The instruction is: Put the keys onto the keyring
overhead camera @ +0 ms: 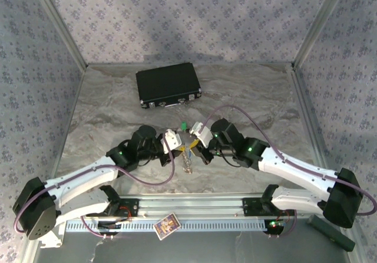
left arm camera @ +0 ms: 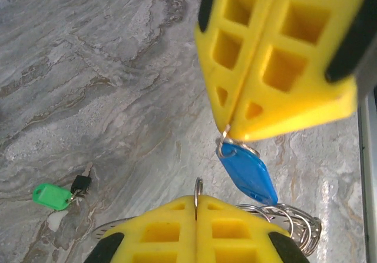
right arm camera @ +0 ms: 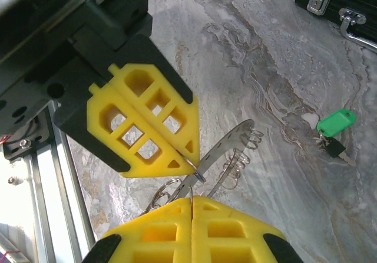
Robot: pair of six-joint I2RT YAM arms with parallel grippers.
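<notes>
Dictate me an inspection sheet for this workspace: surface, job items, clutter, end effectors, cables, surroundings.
Surface: grey marbled tabletop, no spills seen.
Job's things: silvery metal keyring with small rings fanned around it, held between the end effectors; blue plastic-headed key hanging at the pinch; green plastic-headed key lying on the tabletop.
Clutter: black hard case with metal latches at the back; patterned card on the front rail.
End effectors: left end effector shut on a keyring loop; right end effector shut on the blue key's small ring.
Cables: purple cables looped along both arms.
Surroundings: patterned fabric walls.
</notes>
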